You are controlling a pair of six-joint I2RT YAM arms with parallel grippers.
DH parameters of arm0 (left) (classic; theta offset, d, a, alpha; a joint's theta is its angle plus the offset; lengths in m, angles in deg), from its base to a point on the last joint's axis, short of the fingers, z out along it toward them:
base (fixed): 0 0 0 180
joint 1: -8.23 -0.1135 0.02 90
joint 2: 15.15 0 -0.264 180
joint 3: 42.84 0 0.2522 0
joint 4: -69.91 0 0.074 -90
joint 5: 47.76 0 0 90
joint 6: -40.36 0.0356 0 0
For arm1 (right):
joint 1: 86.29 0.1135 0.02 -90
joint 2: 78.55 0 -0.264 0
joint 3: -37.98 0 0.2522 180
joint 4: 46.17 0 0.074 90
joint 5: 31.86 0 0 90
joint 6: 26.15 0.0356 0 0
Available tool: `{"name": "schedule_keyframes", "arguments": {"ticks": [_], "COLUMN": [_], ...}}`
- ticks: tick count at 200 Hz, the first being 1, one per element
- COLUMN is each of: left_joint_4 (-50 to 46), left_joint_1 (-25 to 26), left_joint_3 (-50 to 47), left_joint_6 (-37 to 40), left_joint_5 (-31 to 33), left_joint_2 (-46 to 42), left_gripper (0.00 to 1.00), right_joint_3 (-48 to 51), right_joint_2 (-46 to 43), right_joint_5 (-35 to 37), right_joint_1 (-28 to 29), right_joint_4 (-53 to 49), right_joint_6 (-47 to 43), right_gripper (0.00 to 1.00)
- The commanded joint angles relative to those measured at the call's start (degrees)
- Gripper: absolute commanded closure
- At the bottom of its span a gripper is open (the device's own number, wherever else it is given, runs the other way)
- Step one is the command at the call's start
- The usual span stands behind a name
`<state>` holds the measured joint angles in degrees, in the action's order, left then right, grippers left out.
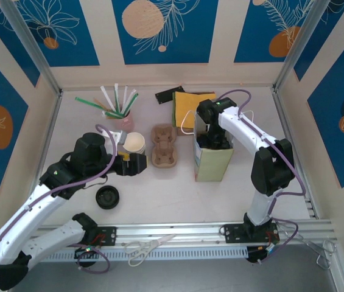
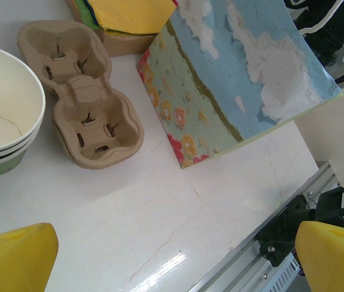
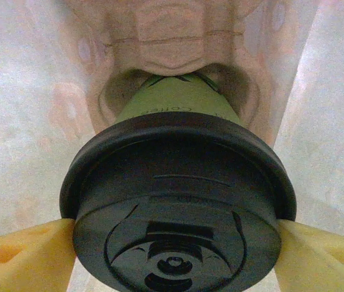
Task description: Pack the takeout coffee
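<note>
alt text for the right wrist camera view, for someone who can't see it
A small green paper cup with a round black plastic lid is clamped at the lid between the two yellow fingers of the right claw. Its lower end sits in a pocket of a tan moulded pulp cup carrier, with pale bag walls on either side.
</note>
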<state>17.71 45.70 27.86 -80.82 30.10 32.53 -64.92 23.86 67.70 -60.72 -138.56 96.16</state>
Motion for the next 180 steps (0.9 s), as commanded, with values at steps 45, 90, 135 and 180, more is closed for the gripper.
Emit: {"name": "schedule_keyframes", "arguments": {"ticks": [45, 90, 135, 180], "left_joint_4": [0.3, 0.2, 0.2, 0.1], "left_joint_1": [0.2, 0.3, 0.3, 0.3], "left_joint_3": [0.0, 0.1, 0.2, 0.3], "left_joint_6": [0.0, 0.0, 0.1, 0.1], "left_joint_5": [-0.7, -0.8, -0.9, -0.7], "left_joint_2": [-0.7, -0.7, -0.6, -0.5], "left_gripper": [0.0, 0.0, 0.0, 0.0], "right_joint_3": [-1.8, -1.6, -1.3, -1.4], "right_joint_2": [-2.7, -2.8, -2.7, -2.7], "right_joint_5": [0.3, 0.2, -0.3, -0.2], "right_joint_1": [0.6, 0.7, 0.8, 0.7], "right_joint_4": [-1.5, -1.4, -1.1, -1.2], "right_joint_6": [1.4, 1.4, 1.4, 1.3], "right_gripper": [0.19, 0.19, 0.17, 0.15]}}
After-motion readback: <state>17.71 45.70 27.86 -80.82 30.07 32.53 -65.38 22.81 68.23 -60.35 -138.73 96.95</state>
